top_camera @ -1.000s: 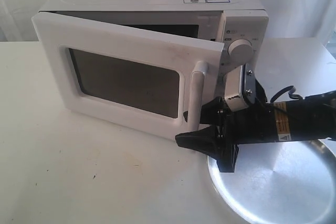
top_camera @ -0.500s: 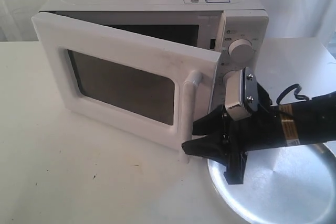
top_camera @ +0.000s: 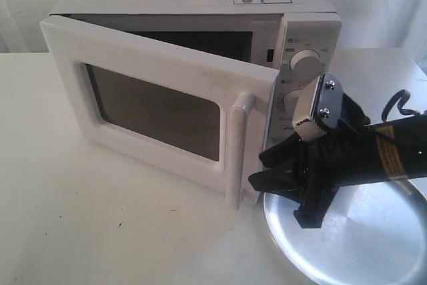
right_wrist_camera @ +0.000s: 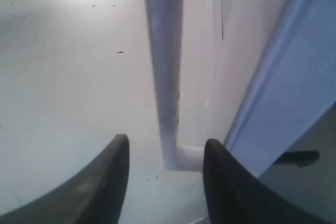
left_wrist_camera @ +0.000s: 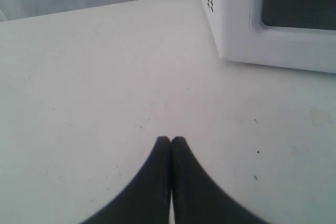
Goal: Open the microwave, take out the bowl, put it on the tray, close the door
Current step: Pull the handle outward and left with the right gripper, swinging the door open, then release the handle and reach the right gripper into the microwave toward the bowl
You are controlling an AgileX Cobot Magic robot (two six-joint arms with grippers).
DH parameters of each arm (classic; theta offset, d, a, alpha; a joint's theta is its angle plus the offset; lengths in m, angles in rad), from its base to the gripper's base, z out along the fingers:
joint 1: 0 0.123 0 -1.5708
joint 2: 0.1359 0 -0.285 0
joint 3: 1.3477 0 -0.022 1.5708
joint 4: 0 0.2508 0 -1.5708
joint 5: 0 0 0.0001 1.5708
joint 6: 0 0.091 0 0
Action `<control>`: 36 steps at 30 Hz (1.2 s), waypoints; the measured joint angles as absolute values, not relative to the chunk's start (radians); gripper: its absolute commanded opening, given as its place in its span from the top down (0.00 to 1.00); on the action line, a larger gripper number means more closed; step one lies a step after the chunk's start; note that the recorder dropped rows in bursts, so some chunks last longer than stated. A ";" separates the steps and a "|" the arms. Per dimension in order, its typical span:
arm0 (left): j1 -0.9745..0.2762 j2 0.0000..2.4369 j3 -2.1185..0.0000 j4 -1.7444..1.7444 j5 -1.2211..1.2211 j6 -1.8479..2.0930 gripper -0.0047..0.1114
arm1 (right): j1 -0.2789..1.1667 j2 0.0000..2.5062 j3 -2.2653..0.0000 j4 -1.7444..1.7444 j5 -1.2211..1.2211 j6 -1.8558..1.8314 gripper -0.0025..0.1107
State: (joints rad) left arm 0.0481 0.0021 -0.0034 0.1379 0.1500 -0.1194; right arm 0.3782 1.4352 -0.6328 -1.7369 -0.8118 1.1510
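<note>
Door [top_camera: 157,105] ajar; right wrist view: handle [right_wrist_camera: 165,66] between spread pincer [right_wrist_camera: 166,141].

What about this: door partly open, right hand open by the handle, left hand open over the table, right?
No: the left hand is shut over the table, per the left wrist view. The rest holds.

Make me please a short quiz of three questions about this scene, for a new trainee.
1. True or false: the door is fully shut.
2. The left claw is: A open, B shut, C holding a bowl.
3. Fill in: the white bar just ahead of the open right claw is the door's ____.
Key: 1 false, it stands ajar; 2 B; 3 handle.
</note>
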 measured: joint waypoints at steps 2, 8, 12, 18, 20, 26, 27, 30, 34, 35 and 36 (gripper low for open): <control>0.048 0.002 -0.003 0.138 0.150 -0.119 0.96 | 0.378 1.416 -0.629 -1.740 -0.765 1.200 0.69; 0.048 0.002 -0.003 0.138 0.150 -0.119 0.96 | 0.378 1.357 -0.620 -1.742 -0.595 1.390 0.91; 0.048 0.002 -0.003 0.138 0.150 -0.119 0.96 | 0.378 1.326 -0.618 -1.742 -0.563 1.410 0.98; 0.048 0.002 -0.003 0.138 0.150 -0.119 0.96 | 0.380 1.339 -0.623 -1.524 -0.250 1.323 0.98; 0.048 0.002 -0.003 0.138 0.150 -0.119 0.96 | 0.380 1.356 -0.640 -1.424 -0.237 1.214 0.98; 0.048 0.002 -0.003 0.138 0.150 -0.119 0.96 | 0.380 1.464 -0.693 -1.112 -0.510 0.849 0.98; 0.048 0.002 -0.003 0.138 0.150 -0.119 0.96 | 0.380 1.476 -0.693 -1.106 -0.525 0.833 0.98; 0.048 0.002 -0.003 0.138 0.150 -0.119 0.96 | 0.378 1.491 -0.674 -1.255 -0.652 0.845 0.98; 0.048 0.002 -0.003 0.138 0.150 -0.119 0.96 | 0.380 1.491 -0.665 -1.620 -1.027 0.864 0.98; 0.048 0.002 -0.003 0.138 0.150 -0.119 0.96 | 0.380 1.491 -0.665 -1.632 -1.033 0.864 0.98; 0.048 0.002 -0.003 0.138 0.150 -0.119 0.96 | 0.380 1.491 -0.665 -1.608 -1.002 0.864 0.98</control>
State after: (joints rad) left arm 0.0481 0.0021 -0.0034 0.1379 0.1500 -0.1194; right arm 0.3798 1.4911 -0.6651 -1.6077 -1.0021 0.8640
